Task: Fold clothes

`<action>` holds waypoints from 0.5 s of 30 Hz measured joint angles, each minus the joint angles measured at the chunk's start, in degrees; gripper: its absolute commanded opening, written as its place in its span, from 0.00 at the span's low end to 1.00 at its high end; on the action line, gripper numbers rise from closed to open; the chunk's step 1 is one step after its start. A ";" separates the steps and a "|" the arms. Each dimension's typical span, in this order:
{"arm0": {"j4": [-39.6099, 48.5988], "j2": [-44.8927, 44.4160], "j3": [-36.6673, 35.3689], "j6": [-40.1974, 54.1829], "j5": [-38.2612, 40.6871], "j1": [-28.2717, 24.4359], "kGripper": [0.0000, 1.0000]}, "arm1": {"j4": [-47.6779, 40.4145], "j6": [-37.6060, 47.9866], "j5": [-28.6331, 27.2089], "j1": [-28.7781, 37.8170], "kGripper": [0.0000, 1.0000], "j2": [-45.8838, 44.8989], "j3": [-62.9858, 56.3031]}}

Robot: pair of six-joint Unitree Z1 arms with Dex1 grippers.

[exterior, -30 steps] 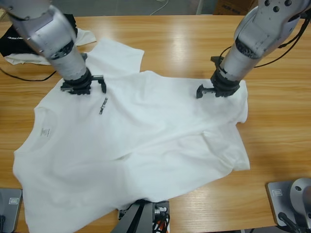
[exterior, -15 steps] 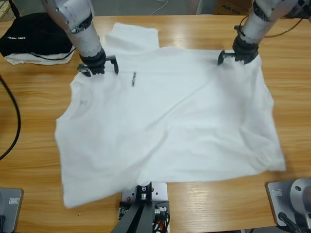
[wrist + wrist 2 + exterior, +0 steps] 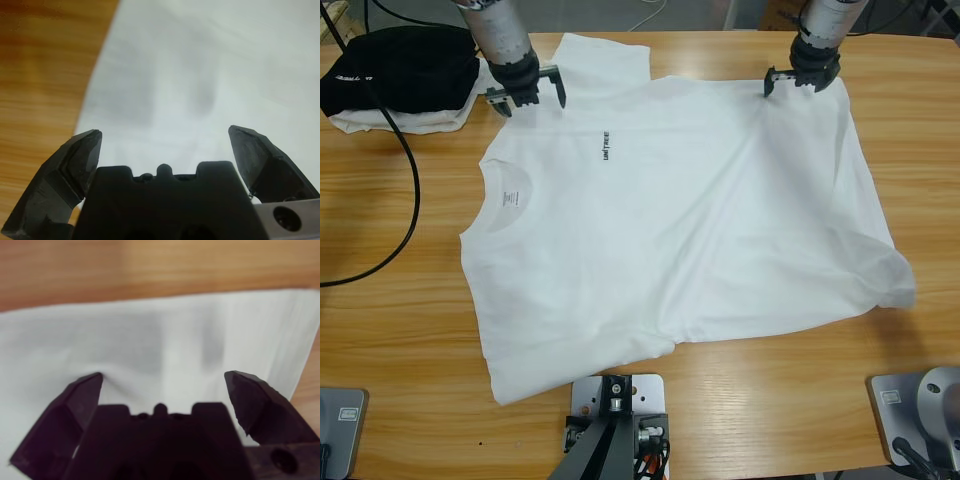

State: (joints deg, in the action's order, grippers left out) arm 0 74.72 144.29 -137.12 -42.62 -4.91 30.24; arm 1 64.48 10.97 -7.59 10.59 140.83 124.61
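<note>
The clothes, a large white T-shirt (image 3: 680, 230), lie spread flat and front up across the table, with the collar (image 3: 510, 195) to the left and a small dark chest print (image 3: 606, 146). My left gripper (image 3: 528, 95) hangs open over the far shoulder by the upper sleeve (image 3: 605, 60). Along its jaws, the left gripper (image 3: 172, 145) has white cloth (image 3: 210, 75) below it and wood to the left. My right gripper (image 3: 802, 80) stands open over the far hem corner. The right gripper (image 3: 167, 385) holds nothing, with the shirt's edge (image 3: 200, 340) just beyond.
A black garment (image 3: 400, 70) with white lettering lies on a smaller white garment (image 3: 380, 122) at the far left corner. A black cable (image 3: 412, 200) loops across the left of the table (image 3: 920, 180). Bare wood shows right of the shirt and along the near edge.
Both arms have moved toward the table's far edge, and the shirt went with them. It now lies flatter and squarer, its chest print further back.
</note>
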 measured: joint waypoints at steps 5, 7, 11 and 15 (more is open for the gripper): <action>4.52 1.24 -6.66 0.13 0.00 -2.14 1.00 | 0.78 -1.38 0.39 -0.99 1.00 -0.48 1.48; 8.11 1.26 -10.50 0.70 0.00 -2.24 1.00 | 3.17 -1.53 0.39 -1.40 1.00 -2.73 1.52; 10.98 0.43 -12.43 2.37 -0.75 0.06 1.00 | 8.39 -1.21 1.30 -0.57 1.00 -12.94 -1.22; 11.44 -4.86 -11.15 2.96 -3.63 7.72 1.00 | 5.90 1.80 4.09 2.44 1.00 -26.63 -17.57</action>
State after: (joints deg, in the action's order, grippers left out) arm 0 86.16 139.42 -148.26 -39.67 -8.55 37.96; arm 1 70.38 12.77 -3.49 13.03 114.20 107.04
